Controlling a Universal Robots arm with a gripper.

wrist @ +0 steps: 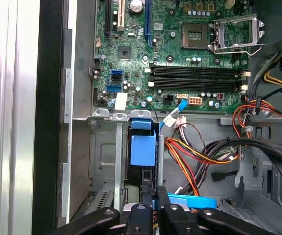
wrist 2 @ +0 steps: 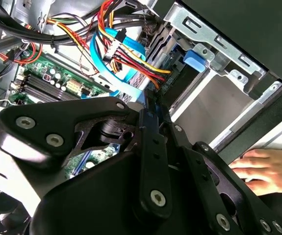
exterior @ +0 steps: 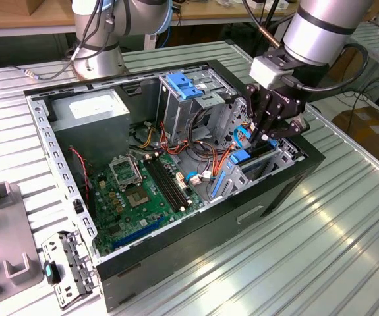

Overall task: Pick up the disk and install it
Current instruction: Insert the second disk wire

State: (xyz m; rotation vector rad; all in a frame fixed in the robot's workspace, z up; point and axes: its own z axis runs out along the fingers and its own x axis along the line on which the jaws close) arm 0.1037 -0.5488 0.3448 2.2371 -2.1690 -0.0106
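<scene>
one open computer case [exterior: 176,263] lies on the ribbed metal bench [exterior: 321,250], its motherboard [exterior: 140,191] and loose coloured cables [exterior: 205,148] exposed. your gripper [exterior: 263,135] hangs over the drive bay [exterior: 268,164] at the exterior view's right, fingers drawn narrow, apparently pinching the disk [wrist: 143,149], which stands on edge, partly sunk in that bay with its blue rail showing. a person's hand [wrist 2: 266,169] rests just outside the case wall. my judgement: the disk could jam if tilted, or trap the nearby cables.
</scene>
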